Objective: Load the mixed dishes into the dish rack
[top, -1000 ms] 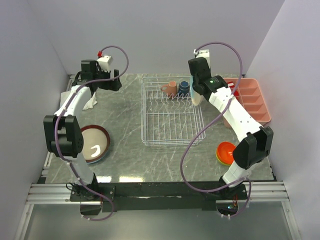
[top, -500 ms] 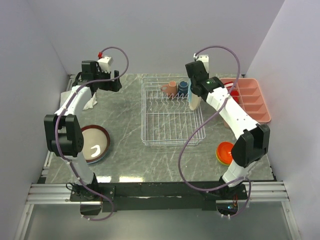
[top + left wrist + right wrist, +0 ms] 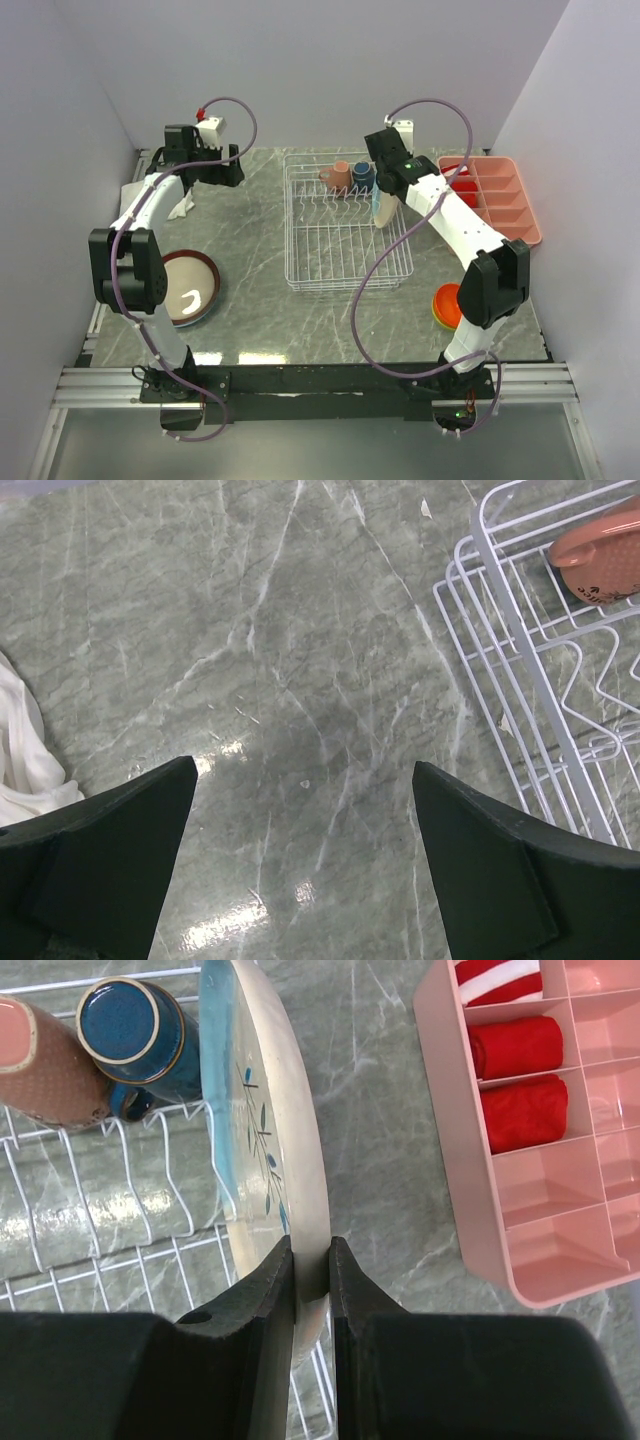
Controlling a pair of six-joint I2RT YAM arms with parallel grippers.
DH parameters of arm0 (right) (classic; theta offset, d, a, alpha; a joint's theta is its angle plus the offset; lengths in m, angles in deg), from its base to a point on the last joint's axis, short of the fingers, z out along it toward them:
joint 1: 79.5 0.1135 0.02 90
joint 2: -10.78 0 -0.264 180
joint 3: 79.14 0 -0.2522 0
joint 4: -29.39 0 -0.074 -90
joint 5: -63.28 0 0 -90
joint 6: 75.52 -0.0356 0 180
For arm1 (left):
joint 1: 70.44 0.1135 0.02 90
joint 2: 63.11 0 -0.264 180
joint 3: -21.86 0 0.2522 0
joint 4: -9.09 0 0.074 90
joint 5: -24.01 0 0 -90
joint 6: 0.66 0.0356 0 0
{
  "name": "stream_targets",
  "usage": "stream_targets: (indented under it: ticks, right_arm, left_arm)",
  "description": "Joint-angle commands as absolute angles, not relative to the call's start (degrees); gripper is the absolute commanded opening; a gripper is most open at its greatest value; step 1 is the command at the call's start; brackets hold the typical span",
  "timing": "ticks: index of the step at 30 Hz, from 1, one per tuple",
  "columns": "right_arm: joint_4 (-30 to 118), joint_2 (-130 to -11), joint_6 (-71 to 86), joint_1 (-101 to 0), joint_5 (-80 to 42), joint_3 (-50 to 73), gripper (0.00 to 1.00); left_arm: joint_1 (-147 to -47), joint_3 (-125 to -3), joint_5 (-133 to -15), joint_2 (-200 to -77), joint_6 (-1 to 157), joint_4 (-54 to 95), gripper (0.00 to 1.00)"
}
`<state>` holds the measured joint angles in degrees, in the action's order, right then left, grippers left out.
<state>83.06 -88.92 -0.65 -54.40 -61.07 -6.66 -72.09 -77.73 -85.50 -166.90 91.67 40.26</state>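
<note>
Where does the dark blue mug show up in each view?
Top external: dark blue mug at the dish rack's far end, right of the pink mug.
Left wrist: not in it.
Right wrist: upper left, beside the plate.
Shared landmark: the pink mug.

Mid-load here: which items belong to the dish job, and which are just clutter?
Job: dish rack, cream-and-blue plate, blue mug, pink cup, maroon-rimmed plate, orange bowl.
Lying about: pink tray, red rolls, white cloth.
</note>
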Motion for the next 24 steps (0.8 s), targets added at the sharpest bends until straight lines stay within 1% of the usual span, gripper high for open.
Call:
stream_targets:
  ticks: [1, 3, 4, 5, 6, 7, 9, 10, 13, 14, 16, 19, 21, 24]
  right_arm:
    - [77.0, -88.9, 1.2, -55.0, -64.7, -8.0, 0.11]
    - [76.2, -88.0, 2.4, -55.0, -62.9, -7.5, 0.45]
    - [76.3, -87.5, 2.8, -54.8, -62.8, -7.5, 0.49]
    - [76.3, -87.1, 2.9, -54.6, -62.7, -7.2, 0.49]
    - [75.9, -87.0, 3.3, -54.5, -62.6, -7.0, 0.52]
    - [75.9, -86.5, 3.8, -54.4, -62.6, -7.1, 0.65]
    - [75.6, -86.1, 4.0, -53.9, -62.6, -7.3, 0.71]
    - [75.6, -85.7, 4.3, -53.8, -62.7, -7.4, 0.78]
    - [75.6, -85.0, 4.9, -53.3, -62.4, -8.1, 0.90]
    - [75.5, -84.8, 5.1, -53.2, -62.5, -8.5, 0.91]
    - [75.4, -84.0, 5.8, -52.9, -62.2, -9.0, 1.00]
    - [75.2, -82.4, 7.2, -52.2, -62.0, -10.3, 1.00]
    - [74.8, -81.2, 7.8, -51.9, -61.9, -11.1, 1.00]
    - [73.7, -78.6, 9.7, -51.7, -60.6, -10.0, 1.00]
  left_arm:
    - [-72.1, -78.8, -85.6, -166.6, 91.7, 39.9, 0.98]
    - [-72.0, -79.4, -86.1, -166.8, 92.0, 41.0, 0.98]
    - [-72.1, -79.6, -86.2, -167.0, 92.3, 41.4, 0.98]
    - [-72.0, -79.6, -86.2, -166.9, 92.5, 41.7, 0.98]
    - [-72.0, -79.7, -86.5, -167.0, 92.6, 41.9, 0.98]
    - [-72.0, -79.6, -86.6, -166.9, 92.7, 42.0, 0.98]
    - [-72.0, -79.4, -86.4, -166.8, 92.9, 41.8, 0.98]
    - [-72.0, -79.4, -86.6, -166.6, 93.0, 42.0, 0.98]
    - [-72.0, -79.3, -86.6, -165.7, 93.0, 42.1, 0.98]
    - [-72.0, -79.2, -86.7, -165.4, 93.1, 42.1, 0.98]
    - [-72.0, -79.0, -86.7, -164.2, 93.5, 42.4, 0.98]
    - [-71.9, -79.8, -86.0, -162.3, 96.0, 46.6, 0.99]
    - [-70.6, -79.5, -85.7, -160.0, 97.4, 52.1, 0.99]
    - [-63.4, -79.2, -89.4, -158.4, 101.4, 62.4, 0.99]
